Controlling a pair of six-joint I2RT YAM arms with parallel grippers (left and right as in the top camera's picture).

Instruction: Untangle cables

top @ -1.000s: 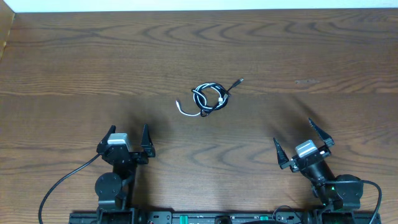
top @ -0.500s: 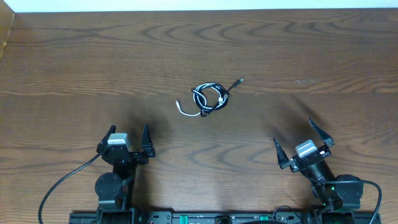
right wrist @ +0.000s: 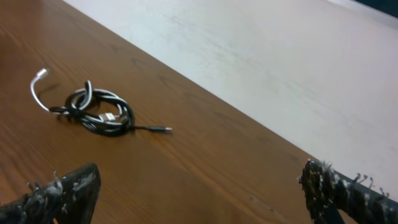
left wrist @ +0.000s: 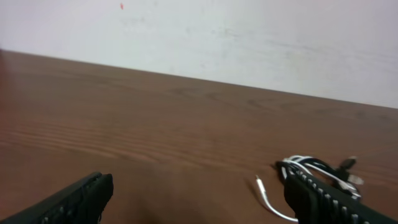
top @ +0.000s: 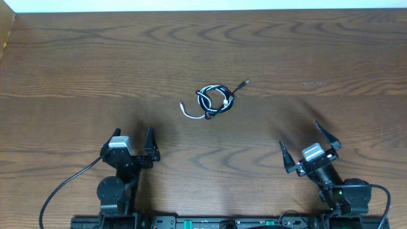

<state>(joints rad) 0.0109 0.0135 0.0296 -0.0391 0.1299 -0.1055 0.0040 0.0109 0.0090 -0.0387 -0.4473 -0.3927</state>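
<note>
Two pincers and one knot of cables are counted on the wooden table (top: 76, 57). One white cable (top: 186, 112) and, as far as can be told, one black cable (top: 240, 86) are made out in the knot. The left pincer (top: 133, 131) is seen spread wide and empty. The cables (top: 212, 102) are found well apart from it at two o'clock, and at ten o'clock from the right pincer (top: 299, 134), which is likewise spread and empty. Both arms are shown overhead. In the left wrist view the knot is partly hidden by a finger (left wrist: 329, 199), whereas the black plug (right wrist: 165, 129) is shown lying free in the right wrist view.
</note>
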